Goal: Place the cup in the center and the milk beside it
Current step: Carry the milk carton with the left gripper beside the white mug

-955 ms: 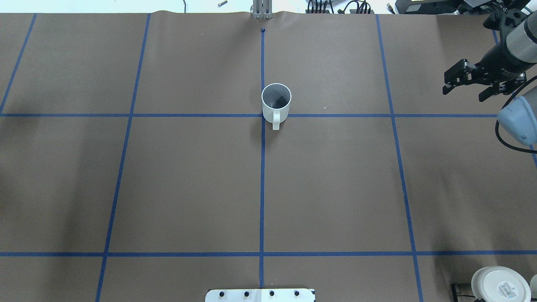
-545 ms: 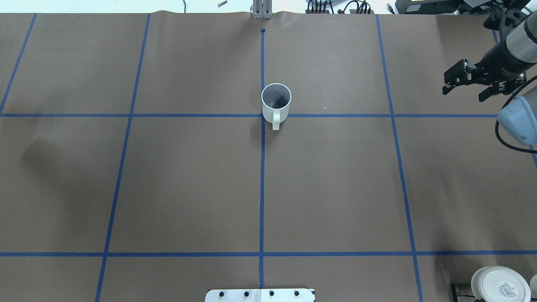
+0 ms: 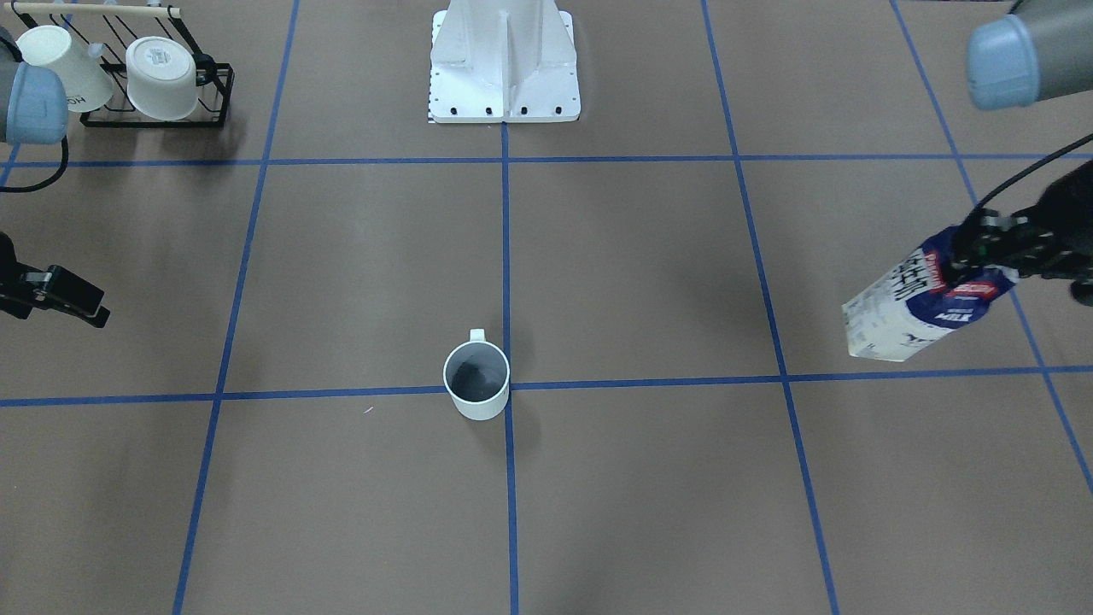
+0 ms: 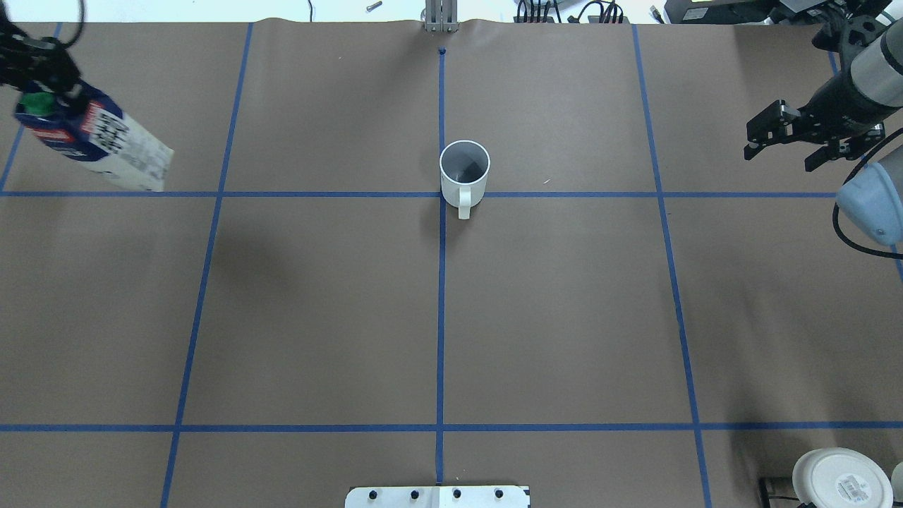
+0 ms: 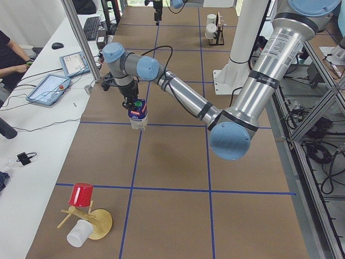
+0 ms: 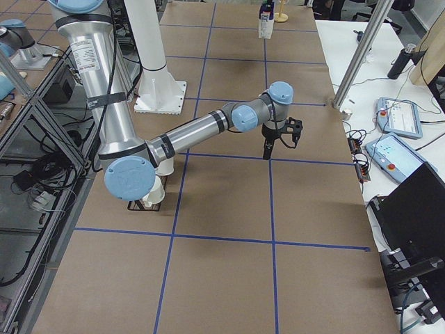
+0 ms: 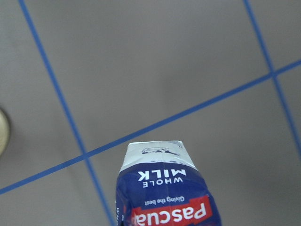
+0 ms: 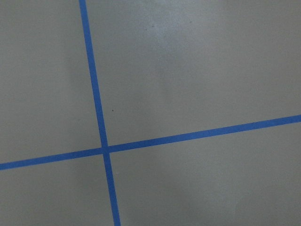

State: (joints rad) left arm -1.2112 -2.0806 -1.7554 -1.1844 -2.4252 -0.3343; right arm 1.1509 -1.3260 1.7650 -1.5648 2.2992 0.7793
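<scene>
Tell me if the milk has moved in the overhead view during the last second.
Yes. Absent before, the milk now hangs from the left gripper at the view's left edge, far left of the cup.

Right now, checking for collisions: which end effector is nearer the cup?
Right. The right end effector hovers open off the cup's right side; the left end effector, holding the milk, is farther out on its left.

Robotics lab: robot arms (image 5: 259,81) work a tape-gridded table (image 4: 317,296), with control tablets (image 5: 51,86) and cables (image 4: 536,10) alongside.
</scene>
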